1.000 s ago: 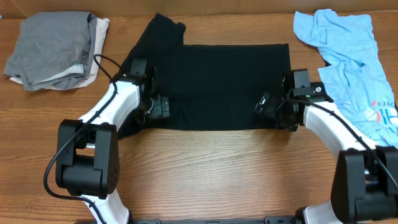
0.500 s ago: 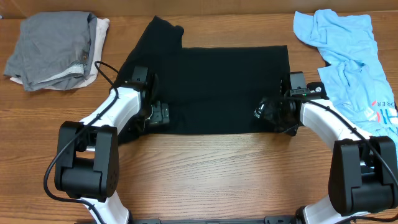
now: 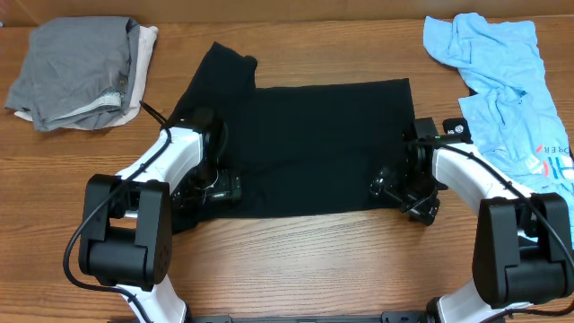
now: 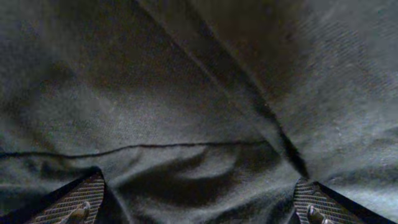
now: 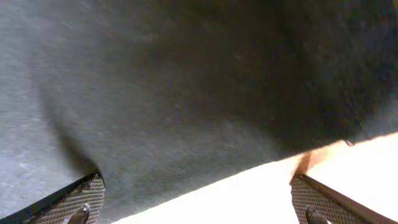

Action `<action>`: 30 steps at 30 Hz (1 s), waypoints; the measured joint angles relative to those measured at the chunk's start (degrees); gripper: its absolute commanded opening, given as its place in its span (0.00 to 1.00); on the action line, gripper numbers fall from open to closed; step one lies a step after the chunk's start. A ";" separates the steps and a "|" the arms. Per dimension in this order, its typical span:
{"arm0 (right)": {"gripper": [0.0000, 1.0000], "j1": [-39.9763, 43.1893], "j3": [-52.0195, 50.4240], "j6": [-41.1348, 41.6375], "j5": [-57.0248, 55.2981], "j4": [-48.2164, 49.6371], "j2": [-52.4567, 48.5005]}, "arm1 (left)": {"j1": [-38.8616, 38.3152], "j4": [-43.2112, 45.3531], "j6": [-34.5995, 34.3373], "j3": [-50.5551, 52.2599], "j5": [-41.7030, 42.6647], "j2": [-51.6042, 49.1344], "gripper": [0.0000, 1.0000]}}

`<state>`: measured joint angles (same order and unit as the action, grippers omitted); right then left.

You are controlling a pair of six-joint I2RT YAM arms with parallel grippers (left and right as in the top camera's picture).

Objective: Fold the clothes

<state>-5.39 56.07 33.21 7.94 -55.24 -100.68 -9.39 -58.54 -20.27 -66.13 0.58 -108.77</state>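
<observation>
Now large plain black cloth T-shirt (image 3: pixel 314 144) lies nearer robot than a second ago, flatter. Left gripper (image 3: pixel 226 188) and right gripper (image 3: pixel 387 186) rest on its near hem, fingers spread, pinching nothing. Likely squared for folding.

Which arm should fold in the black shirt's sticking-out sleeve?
Left, probably. The sleeve sticks out of the black T-shirt on the left gripper's side, just beyond it. The right gripper sits at the opposite edge.

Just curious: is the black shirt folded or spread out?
Partly folded, apparently: the black shirt lies as a rectangle with only one sleeve sticking out.
</observation>
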 measured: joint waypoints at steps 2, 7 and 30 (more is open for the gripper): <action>0.99 0.00 -0.15 0.68 0.00 -0.37 0.02 | 0.00 -1.40 -0.61 0.13 -0.50 0.00 1.00; 0.99 0.00 -0.31 1.73 0.02 -0.79 1.20 | 0.00 -2.36 -0.81 0.22 -1.42 0.00 1.00; 1.00 0.00 20.55 -8.66 -0.87 -9.51 22.53 | 0.00 -19.39 6.27 -32.54 -1.92 7.30 1.00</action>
<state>-5.39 76.62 24.56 7.07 -64.75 -78.15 -9.39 -77.93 -14.00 -98.67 -1.34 -101.47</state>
